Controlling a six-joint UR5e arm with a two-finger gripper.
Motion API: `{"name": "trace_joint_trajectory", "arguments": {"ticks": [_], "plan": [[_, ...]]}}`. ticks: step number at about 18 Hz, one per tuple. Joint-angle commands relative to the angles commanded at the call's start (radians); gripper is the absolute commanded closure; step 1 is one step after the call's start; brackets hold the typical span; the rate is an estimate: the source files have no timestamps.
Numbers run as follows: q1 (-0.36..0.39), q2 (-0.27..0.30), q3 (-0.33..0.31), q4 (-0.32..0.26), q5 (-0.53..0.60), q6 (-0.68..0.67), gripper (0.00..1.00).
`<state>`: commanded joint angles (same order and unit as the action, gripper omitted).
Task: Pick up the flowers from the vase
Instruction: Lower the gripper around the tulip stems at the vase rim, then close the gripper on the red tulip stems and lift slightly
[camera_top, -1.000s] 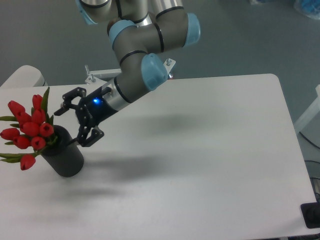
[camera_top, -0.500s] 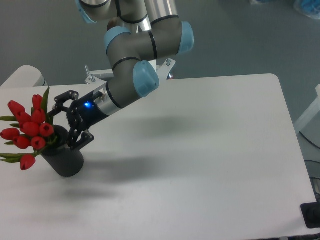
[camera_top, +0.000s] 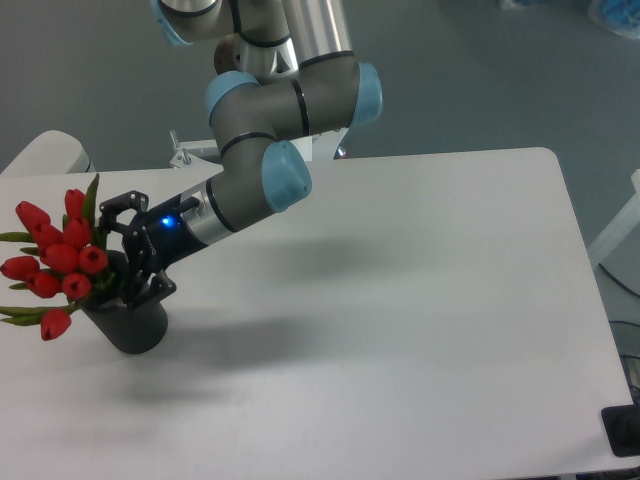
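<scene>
While fingers (camera_top: 127, 245) gape — eight-ish flowers (camera_top: 55, 262), one vase (camera_top: 130, 320).

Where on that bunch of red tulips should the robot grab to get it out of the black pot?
Probably low on the stems, just above the vase rim, coming from the right where the open gripper is. The flowers lean left, so their buds stay uncrushed.

We take this for a robotics lab or test cell. A grey and light-blue industrial arm (camera_top: 270, 110) reaches in from 12 o'clock over a plain white tabletop (camera_top: 400, 300) with rounded corners, standing on a bare grey-green floor (camera_top: 480, 70). A metal bracket (camera_top: 185, 155) is fixed at the tabletop's far edge. A second white surface (camera_top: 45, 152) shows at 10 o'clock.
</scene>
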<state>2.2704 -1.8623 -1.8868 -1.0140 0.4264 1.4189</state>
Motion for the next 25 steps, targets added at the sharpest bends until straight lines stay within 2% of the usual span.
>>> {"name": "trace_joint_trajectory", "arguments": {"ticks": [5,6,10,12,13,18,25], "plan": [[-0.011,-0.002,0.002,0.000,-0.012,0.000,0.00],[-0.014,-0.003,0.002,-0.002,-0.018,-0.002,0.03],[-0.015,-0.009,0.000,-0.002,-0.018,-0.003,0.45],[-0.015,-0.008,0.000,-0.002,-0.023,-0.003,0.62],[-0.015,-0.008,0.002,-0.002,-0.029,-0.012,0.67],[-0.006,0.003,0.008,-0.002,-0.038,-0.041,0.75],[0.011,0.008,0.008,0.000,-0.054,-0.069,0.75]]}}
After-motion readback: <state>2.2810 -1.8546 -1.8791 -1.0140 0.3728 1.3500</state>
